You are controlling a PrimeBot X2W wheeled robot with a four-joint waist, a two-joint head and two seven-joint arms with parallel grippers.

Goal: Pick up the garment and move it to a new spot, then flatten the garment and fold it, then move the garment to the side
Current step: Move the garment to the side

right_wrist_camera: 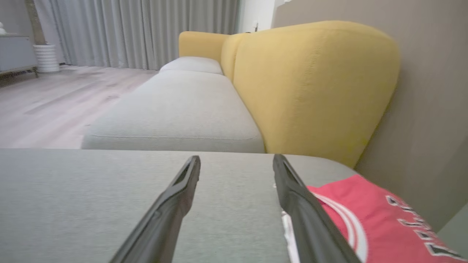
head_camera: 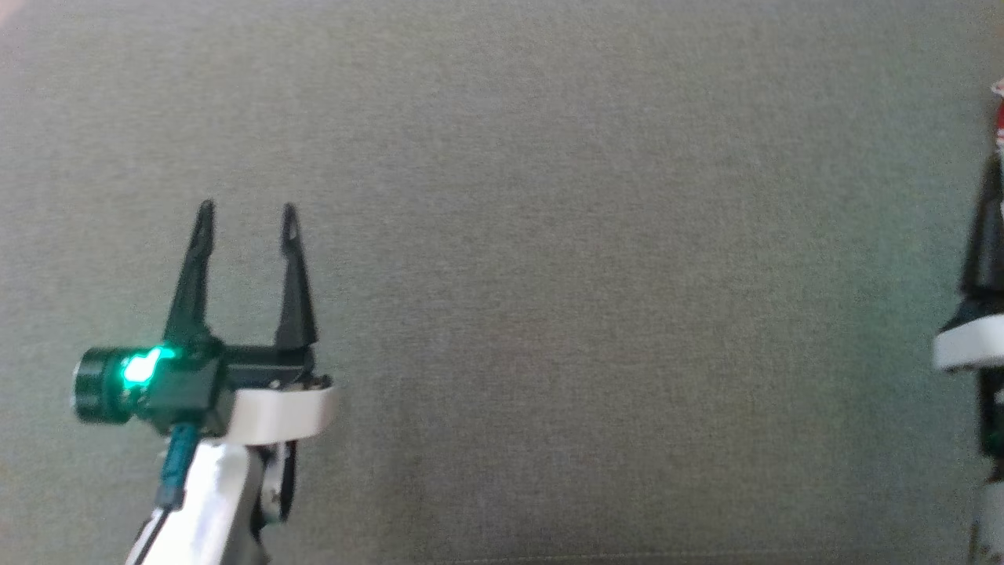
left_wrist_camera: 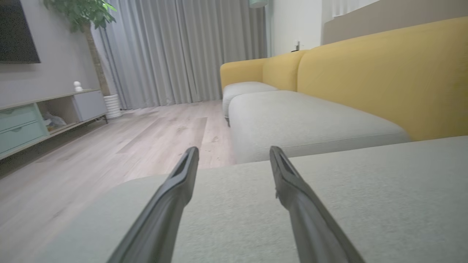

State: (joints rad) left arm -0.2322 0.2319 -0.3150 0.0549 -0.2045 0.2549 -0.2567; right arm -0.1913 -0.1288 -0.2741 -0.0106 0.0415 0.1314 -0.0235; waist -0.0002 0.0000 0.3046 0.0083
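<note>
The garment [right_wrist_camera: 369,223] is a red jersey with white stripes and lettering, lying on the grey cushion at the lower right of the right wrist view, just right of my right gripper [right_wrist_camera: 236,162]. That gripper is open with nothing between its fingers; one finger overlaps the jersey's edge. In the head view a sliver of the garment [head_camera: 999,110] shows at the right edge, above one dark finger [head_camera: 987,235] of my right gripper. My left gripper [head_camera: 247,220] hovers open and empty over the cushion at the lower left. The left gripper [left_wrist_camera: 234,153] holds nothing in its wrist view.
The grey cushion [head_camera: 549,275] spreads across the head view. Beyond it lie more grey sofa seats [left_wrist_camera: 303,120] with a yellow backrest [right_wrist_camera: 310,84]. A wood floor [left_wrist_camera: 109,146], a low cabinet [left_wrist_camera: 44,113], a potted plant and grey curtains stand beyond.
</note>
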